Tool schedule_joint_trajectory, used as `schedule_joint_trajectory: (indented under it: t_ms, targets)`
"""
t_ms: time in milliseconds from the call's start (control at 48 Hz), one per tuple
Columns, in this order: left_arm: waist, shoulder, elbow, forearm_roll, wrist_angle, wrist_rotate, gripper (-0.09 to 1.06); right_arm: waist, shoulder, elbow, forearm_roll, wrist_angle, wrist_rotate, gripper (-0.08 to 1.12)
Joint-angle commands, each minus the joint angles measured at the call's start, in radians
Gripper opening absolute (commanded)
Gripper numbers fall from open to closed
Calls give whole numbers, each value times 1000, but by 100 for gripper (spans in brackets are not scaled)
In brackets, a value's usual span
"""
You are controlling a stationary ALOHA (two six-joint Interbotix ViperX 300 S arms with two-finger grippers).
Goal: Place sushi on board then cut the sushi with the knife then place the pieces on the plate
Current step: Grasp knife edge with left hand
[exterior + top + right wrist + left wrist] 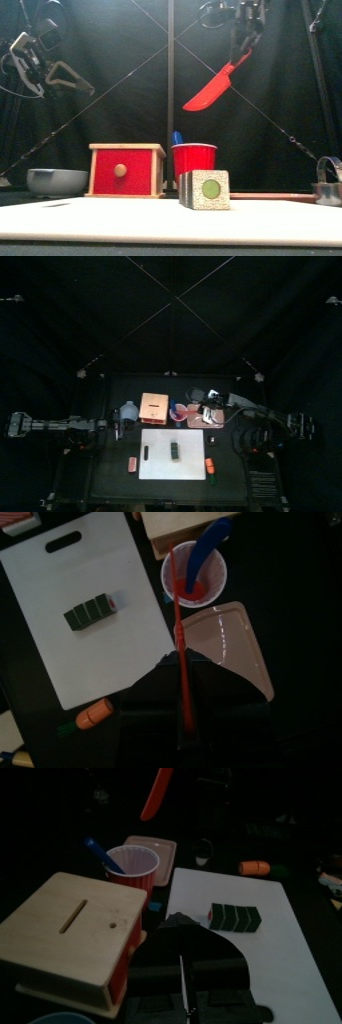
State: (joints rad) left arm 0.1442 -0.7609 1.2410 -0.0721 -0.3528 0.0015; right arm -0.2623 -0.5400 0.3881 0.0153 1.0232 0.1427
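The dark green sushi roll (177, 445) lies whole on the white cutting board (187, 461); in the front view the sushi roll (205, 189) stands near the middle. My right gripper (241, 38) hangs high above the table, shut on the red knife (211, 90), whose blade slants down over the red cup (194, 160). In the right wrist view the red knife (183, 662) runs edge-on between the jaws. The blue knife (177, 138) stays in the cup. The pink tray (209, 417) lies right of the cup. My left gripper (118, 425) rests raised at the left, jaws together.
A wooden box with a red drawer front (126, 170) stands left of the cup, and a blue-grey bowl (56, 181) left of that. A metal cutter (329, 186) is at the far right. Small toy foods (131, 464) (210, 466) lie on either side of the board.
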Motion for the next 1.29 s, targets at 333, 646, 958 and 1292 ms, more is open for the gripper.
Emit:
schedule_joint_trajectory:
  t_ms: [333,646,958,1292]
  targets:
    - [-109,17,-71,-3,-71,-6,2,210,-247,482,15,-595,58,39]
    - [-219,150,-123,-83,-81,-6,35,252,-173,583,-58,-802,51,39]
    - [-256,327,-181,-100,-80,2,83,298,-72,638,-72,-1003,57,39]
    - [-250,428,-253,-104,-18,41,101,298,74,580,-84,-1045,54,39]
